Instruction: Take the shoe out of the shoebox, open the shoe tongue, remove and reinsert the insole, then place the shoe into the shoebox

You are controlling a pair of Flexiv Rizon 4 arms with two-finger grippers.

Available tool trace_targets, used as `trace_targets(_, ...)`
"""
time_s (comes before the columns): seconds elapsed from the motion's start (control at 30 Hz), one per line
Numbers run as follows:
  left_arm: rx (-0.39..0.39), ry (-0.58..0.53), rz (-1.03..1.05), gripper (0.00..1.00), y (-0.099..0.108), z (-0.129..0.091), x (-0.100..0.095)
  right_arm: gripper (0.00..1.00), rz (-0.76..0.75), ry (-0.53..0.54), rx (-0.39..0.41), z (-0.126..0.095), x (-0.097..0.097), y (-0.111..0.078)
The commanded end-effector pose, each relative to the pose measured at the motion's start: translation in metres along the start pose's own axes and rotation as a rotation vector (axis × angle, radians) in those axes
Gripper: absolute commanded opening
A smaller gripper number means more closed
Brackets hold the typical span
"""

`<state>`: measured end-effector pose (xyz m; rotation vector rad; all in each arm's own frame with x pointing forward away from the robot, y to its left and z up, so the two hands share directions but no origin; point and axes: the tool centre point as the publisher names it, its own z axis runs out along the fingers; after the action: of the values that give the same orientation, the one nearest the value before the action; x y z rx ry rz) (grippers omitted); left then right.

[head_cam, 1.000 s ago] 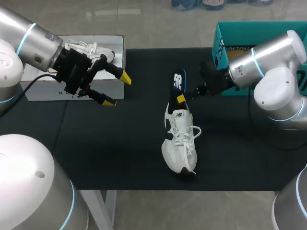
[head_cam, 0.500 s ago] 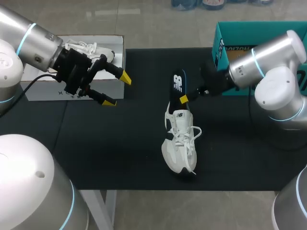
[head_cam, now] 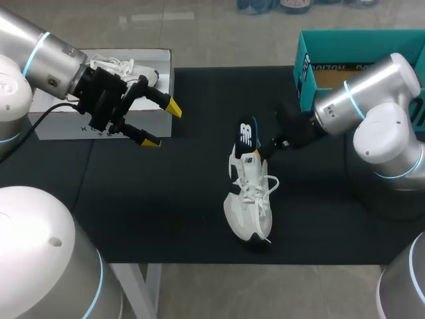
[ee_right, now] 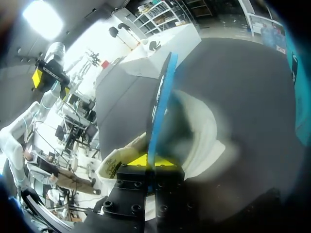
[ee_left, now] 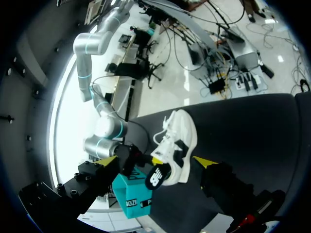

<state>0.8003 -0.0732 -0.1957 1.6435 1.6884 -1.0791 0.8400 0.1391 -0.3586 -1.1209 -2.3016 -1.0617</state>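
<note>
1. Head view: the white shoe [head_cam: 249, 199] lies on the black mat [head_cam: 166, 212] near the table's middle, out of any box, with its heel toward the far side. The dark insole [head_cam: 247, 135] stands tilted with its lower end in the shoe's opening. The right gripper [head_cam: 265, 151] holds it by the edge just above the collar, probably so the sole can be fed in lengthwise. The left gripper [head_cam: 162, 124] hangs well apart, in front of the white shoebox [head_cam: 66, 126], which holds a second shoe. Its fingers are spread wide and carry nothing. A teal box [head_cam: 304, 73] sits behind the right arm. I cannot tell which box is meant for this shoe.

2. Left wrist view: the yellow tips stand far apart with only air between them. Far ahead of them lie the shoe [ee_left: 180, 136], the insole [ee_left: 156, 178] and the teal box [ee_left: 130, 196]. This arm seems parked clear of the work.

3. Right wrist view: both yellow tips of the right gripper [ee_right: 155, 161] press the insole's [ee_right: 163, 92] thin edge from either side, a firm pinch. The insole rises edge-on ahead of the fingers, with the shoe's [ee_right: 209, 131] pale interior behind it. I judge that reinsertion is under way.
</note>
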Motion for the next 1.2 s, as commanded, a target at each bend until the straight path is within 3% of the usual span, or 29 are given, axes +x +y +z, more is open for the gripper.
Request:
trace_targets(0.03,0.000,0.003,0.000,1.00,0.000,0.000,0.000,0.00,0.006,-0.009,-0.004,0.003,0.002,-0.007)
trace_targets(0.07,0.000,0.003,0.000,1.00,0.000,0.000,0.000,0.00,0.008,-0.016,-0.006,0.003,0.002,-0.006)
trace_targets(0.1,0.000,0.003,0.000,1.00,0.000,0.000,0.000,0.06,0.008,-0.019,-0.011,0.001,0.002,-0.003)
trace_targets(0.2,0.000,0.003,0.000,1.00,0.000,0.000,0.000,0.35,-0.003,-0.028,-0.027,-0.003,0.002,0.006)
trace_targets(0.3,0.000,0.003,0.000,1.00,0.000,0.000,0.000,0.40,-0.012,-0.035,-0.038,-0.006,0.001,0.014)
trace_targets(0.67,0.000,0.003,0.000,1.00,0.000,0.000,0.000,0.34,-0.031,-0.057,-0.052,-0.010,-0.011,0.036)
trace_targets(0.73,0.000,0.003,0.000,1.00,0.000,0.000,0.000,0.25,-0.033,-0.060,-0.062,-0.011,-0.011,0.038)
trace_targets(0.77,0.000,0.003,0.000,1.00,0.000,0.000,0.000,0.00,-0.033,-0.060,-0.065,-0.012,-0.011,0.038)
trace_targets(0.9,0.000,0.003,0.000,1.00,0.000,0.000,0.000,0.00,-0.034,-0.056,-0.068,-0.013,-0.010,0.038)
trace_targets(1.2,0.000,0.003,0.000,1.00,0.000,0.000,0.000,0.00,-0.005,-0.039,-0.046,-0.009,-0.005,0.010)
